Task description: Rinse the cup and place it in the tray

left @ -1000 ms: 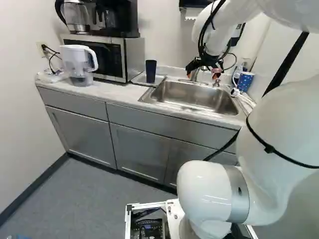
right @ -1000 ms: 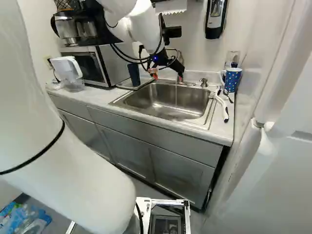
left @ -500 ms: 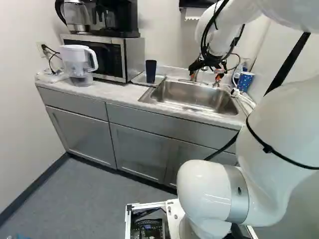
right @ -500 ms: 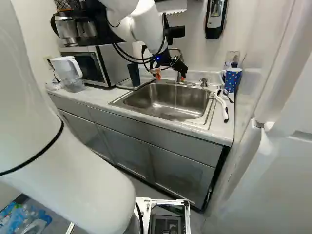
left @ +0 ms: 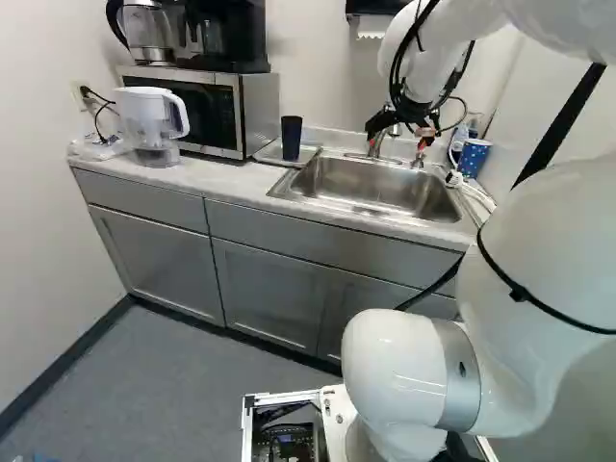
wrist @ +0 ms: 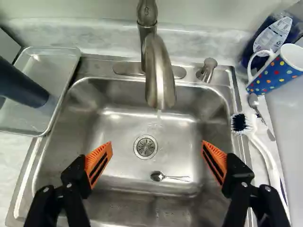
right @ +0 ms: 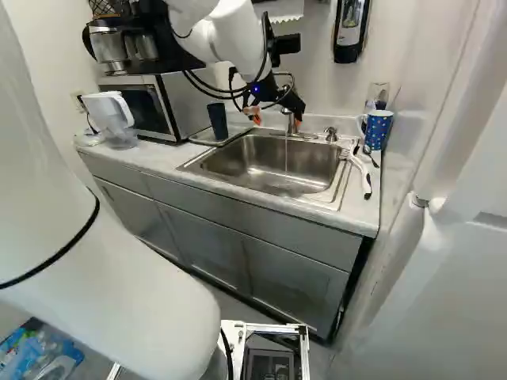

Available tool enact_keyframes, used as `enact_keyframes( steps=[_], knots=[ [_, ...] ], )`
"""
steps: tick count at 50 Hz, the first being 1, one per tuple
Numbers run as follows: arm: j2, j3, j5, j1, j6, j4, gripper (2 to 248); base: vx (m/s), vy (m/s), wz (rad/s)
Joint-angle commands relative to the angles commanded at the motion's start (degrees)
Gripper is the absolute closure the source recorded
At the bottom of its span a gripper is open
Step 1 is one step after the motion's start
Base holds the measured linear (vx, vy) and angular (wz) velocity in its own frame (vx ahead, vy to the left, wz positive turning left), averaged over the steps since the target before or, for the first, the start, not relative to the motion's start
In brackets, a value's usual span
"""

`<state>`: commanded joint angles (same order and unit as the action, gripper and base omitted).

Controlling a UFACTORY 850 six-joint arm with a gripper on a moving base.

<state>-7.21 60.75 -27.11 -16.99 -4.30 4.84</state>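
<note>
My gripper [right: 275, 122] hangs above the back of the sink, close to the faucet. In the wrist view the gripper [wrist: 156, 153] is wide open, with nothing between its orange pads. A dark blue cup [wrist: 23, 87] stands upright on the metal tray [wrist: 64, 66], on the counter beside the sink, on the microwave's side; the same cup [left: 291, 138] shows in the left base view. Ahead of the fingers is the faucet [wrist: 158, 75], with a thin stream of water falling into the sink [wrist: 113, 165].
A small spoon [wrist: 170, 177] lies in the sink near the drain. On the counter past the sink's other side are a white brush [wrist: 262, 146], a polka-dot mug [wrist: 274, 75], another spoon and a soap bottle [wrist: 274, 35]. The microwave [right: 150, 107] and water pitcher [right: 111, 119] stand beyond the tray.
The gripper has shifted slightly toward the right in both base views and risen a little in the right one. Base, cup and tray have stayed where they were.
</note>
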Motion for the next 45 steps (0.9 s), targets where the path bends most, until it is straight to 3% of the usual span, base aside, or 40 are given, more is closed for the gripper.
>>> enact_keyframes(
  steps=[19, 45],
  knots=[
    [1.23, 3.74, 0.0, 0.39, 0.0, 0.0, 3, 0.0, 0.0, 0.0],
    [6.77, 11.38, 0.0, 0.88, 0.0, 0.0, 3, 0.0, 0.0, 0.0]
  ],
)
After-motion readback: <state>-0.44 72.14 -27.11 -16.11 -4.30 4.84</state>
